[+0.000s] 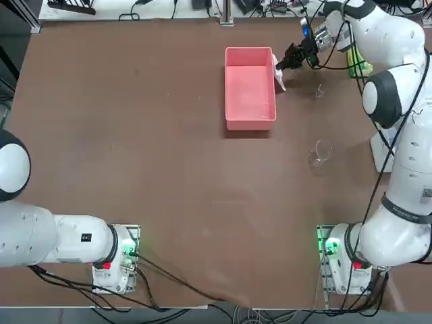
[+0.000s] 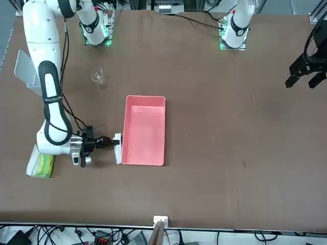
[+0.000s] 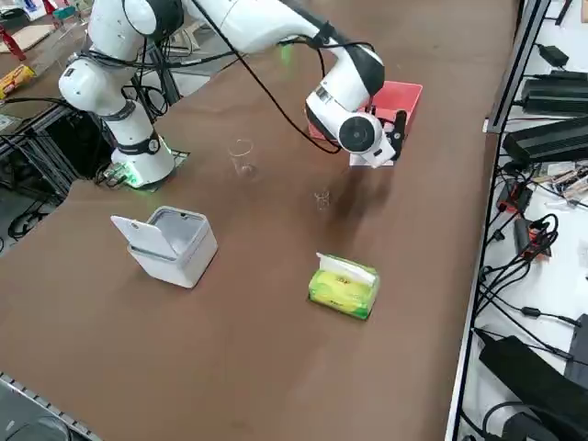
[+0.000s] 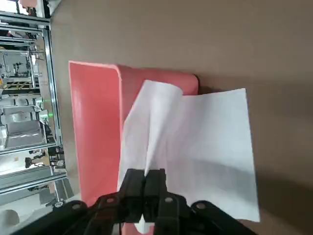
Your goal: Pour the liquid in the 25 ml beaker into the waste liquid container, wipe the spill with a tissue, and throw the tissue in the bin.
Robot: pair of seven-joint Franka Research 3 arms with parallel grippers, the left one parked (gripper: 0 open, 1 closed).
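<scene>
A: Where is the right gripper [image 1: 289, 59]?

B: At the far right of the table in the top view, roughly two o'clock from the table's middle. Its fingers are pinched together on the tissue [image 4: 195, 147], which hangs against the near corner of the waste liquid container [image 1: 250, 88].

A: How does that pink tray lie?

B: Its long axis runs from twelve to six o'clock in the top view. The upper part of the left half of the table is bare brown surface, open for moving.

A: And the rest?

B: The 25 ml beaker [image 1: 318, 90] stands upright at four o'clock from the gripper, apart from it. The larger beaker [image 1: 320, 154] stands nearer the robot. In the right side view the bin [image 3: 170, 243] sits on the table's left part, lid open, with the green tissue pack [image 3: 344, 286] beside it. I can read no writing on anything.
</scene>
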